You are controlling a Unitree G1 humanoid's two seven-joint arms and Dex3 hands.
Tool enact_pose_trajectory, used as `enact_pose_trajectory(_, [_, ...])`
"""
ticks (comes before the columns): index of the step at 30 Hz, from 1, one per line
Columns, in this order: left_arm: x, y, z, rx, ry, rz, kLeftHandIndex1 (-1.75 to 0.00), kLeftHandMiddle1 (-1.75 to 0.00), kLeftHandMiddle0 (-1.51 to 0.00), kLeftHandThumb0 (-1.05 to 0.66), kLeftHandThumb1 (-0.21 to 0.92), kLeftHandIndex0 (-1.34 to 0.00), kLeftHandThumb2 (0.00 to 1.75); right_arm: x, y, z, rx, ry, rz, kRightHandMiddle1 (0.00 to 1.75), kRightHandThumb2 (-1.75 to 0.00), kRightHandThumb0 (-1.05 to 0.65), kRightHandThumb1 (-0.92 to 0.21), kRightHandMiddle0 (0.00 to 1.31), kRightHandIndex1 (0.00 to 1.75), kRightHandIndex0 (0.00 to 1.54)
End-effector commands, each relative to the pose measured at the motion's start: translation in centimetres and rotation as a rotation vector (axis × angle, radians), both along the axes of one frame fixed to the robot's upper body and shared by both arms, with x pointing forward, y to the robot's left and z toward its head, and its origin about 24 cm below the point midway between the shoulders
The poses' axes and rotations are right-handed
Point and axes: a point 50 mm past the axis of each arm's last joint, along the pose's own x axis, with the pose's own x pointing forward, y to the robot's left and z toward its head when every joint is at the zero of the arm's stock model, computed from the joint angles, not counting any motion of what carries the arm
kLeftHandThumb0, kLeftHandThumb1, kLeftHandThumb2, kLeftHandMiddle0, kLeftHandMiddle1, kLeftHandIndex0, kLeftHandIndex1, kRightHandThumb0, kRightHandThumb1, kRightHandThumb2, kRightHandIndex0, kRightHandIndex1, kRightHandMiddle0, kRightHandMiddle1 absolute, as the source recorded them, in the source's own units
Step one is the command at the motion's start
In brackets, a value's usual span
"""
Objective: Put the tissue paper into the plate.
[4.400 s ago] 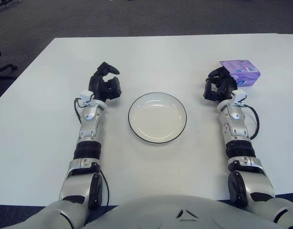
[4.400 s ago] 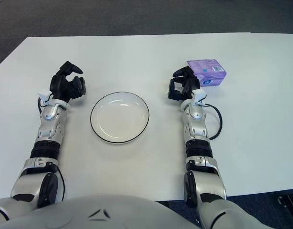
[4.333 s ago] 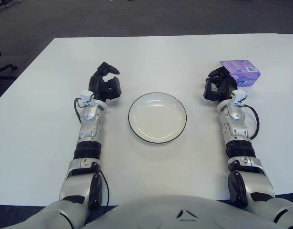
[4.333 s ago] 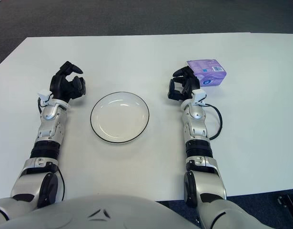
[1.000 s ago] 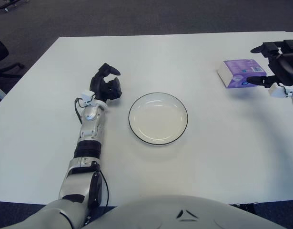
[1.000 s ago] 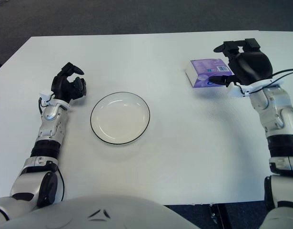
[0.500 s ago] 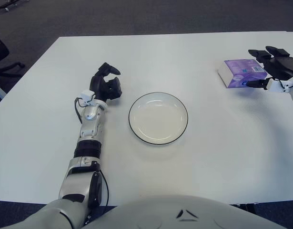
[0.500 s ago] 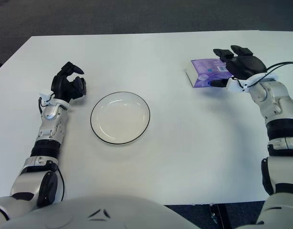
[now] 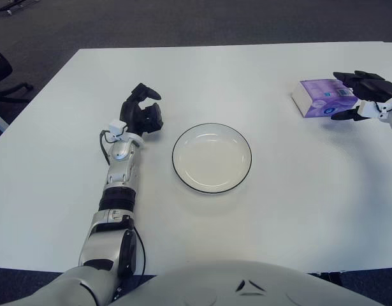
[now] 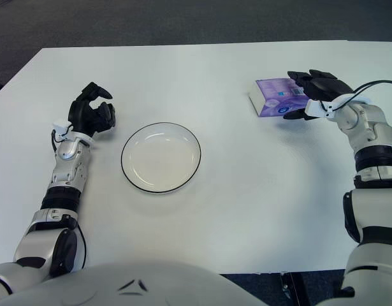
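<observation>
The right hand's (image 10: 313, 94) black fingers (image 10: 304, 76) were spread apart around the right end of the tissue paper pack (image 10: 277, 97), two of them reaching over its top far edge and the thumb (image 10: 292, 115) lying low along its near side; whether they pressed the pack could not be told, and it had not been lifted. Behind the fingers the white wrist angled to the right and nearer, with a thin black cable looping above it, and the silver jointed forearm ran toward the near right corner of the scene. The pack was a small soft-looking block in glossy purple wrap with a white end face turned left, lying flat on the table (image 10: 246, 191) at the far right, well apart from the plate (image 10: 160, 157). The plate was round, shallow and white with a thin dark rim, smooth and slightly shiny, and sat near the middle of the matte white tabletop. The left hand (image 9: 141, 113) showed to the left of the plate, its black fingers curled loosely together and holding nothing, one finger arched higher than the rest; its silver forearm stretched straight back toward the robot's pale grey torso (image 9: 246, 284) at the near edge.
</observation>
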Motion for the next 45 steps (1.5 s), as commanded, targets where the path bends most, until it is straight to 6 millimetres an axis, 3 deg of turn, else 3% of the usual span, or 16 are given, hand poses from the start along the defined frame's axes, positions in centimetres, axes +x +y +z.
enact_pose_trajectory(1, [-6.0, -0.3, -9.2, -0.086, 0.330, 0.070, -1.75, -1.75, -1.29, -0.46, 0.36, -0.57, 1.26, 1.0, 0.8, 0.4, 0.043, 0.007, 0.010, 0.00, -0.11, -1.04, -0.85, 0.00, 0.00, 0.00])
enact_pose_trajectory(17, [-6.2, -0.2, -9.3, -0.092, 0.334, 0.066, -1.75, -1.75, -1.28, -0.45, 0.40, -0.55, 1.22, 2.1, 2.2, 0.9, 0.061, 0.016, 0.033, 0.00, -0.08, -0.98, -0.79, 0.00, 0.00, 0.00])
enact_pose_trajectory(45, [-6.3, -0.4, -9.3, -0.087, 0.332, 0.076, -1.75, -1.75, -1.28, -0.46, 0.38, -0.56, 1.23, 2.9, 3.5, 2.6, -0.044, -0.067, 0.096, 0.00, -0.15, -1.05, -0.92, 0.00, 0.00, 0.00])
